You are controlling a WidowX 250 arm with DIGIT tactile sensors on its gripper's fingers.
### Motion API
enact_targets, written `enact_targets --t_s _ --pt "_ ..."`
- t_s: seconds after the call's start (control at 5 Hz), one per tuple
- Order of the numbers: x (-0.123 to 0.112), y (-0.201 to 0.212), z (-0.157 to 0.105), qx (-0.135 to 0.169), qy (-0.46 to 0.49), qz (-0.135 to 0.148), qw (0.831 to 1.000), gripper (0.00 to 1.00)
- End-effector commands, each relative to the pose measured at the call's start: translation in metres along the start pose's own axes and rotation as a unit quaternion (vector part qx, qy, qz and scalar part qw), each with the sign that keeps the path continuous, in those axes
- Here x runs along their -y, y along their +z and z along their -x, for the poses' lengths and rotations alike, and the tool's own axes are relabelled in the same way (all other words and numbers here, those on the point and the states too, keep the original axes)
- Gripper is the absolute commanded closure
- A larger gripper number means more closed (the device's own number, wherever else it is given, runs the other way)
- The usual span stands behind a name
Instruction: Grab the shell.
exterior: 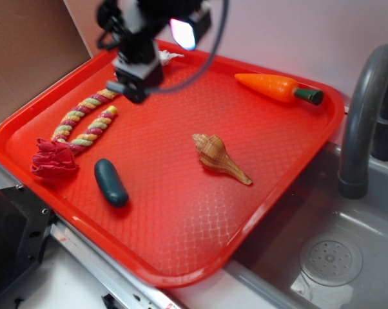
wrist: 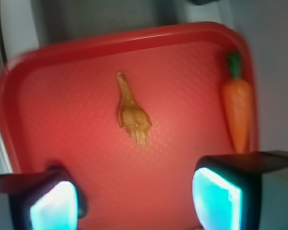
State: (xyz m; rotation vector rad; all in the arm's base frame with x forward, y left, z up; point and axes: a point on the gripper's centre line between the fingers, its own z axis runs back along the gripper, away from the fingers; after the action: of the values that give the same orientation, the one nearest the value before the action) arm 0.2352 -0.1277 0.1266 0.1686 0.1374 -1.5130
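Observation:
The shell [exterior: 218, 158], tan with brown stripes, lies on its side near the middle of the red tray [exterior: 181, 232], its pointed tail toward the right front. In the wrist view the shell [wrist: 132, 112] sits ahead of the fingers, tail pointing away. My gripper [exterior: 135, 87] hovers above the tray's far left part, well apart from the shell. In the wrist view the gripper [wrist: 134, 201] is open, with only bare tray between its glowing pads [wrist: 216, 196].
On the tray also lie an orange toy carrot [exterior: 278, 87] at the far right, a braided rope toy [exterior: 78, 132] at the left and a dark teal capsule [exterior: 110, 182]. A grey sink [exterior: 329, 257] and faucet [exterior: 365, 116] stand to the right.

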Motion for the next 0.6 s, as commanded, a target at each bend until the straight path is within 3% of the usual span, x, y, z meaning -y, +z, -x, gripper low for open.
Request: enact_targets --t_s 0.0,0.2,0.4 --pt "0.005 -0.038 -0.016 -0.016 -0.029 0.001 0.999 0.0" --pt "0.002 -0.06 -0.015 -0.026 0.0 0.004 1.0 0.0" --pt "0.002 -0.076 -0.013 -0.041 0.002 0.031 0.999 0.0"
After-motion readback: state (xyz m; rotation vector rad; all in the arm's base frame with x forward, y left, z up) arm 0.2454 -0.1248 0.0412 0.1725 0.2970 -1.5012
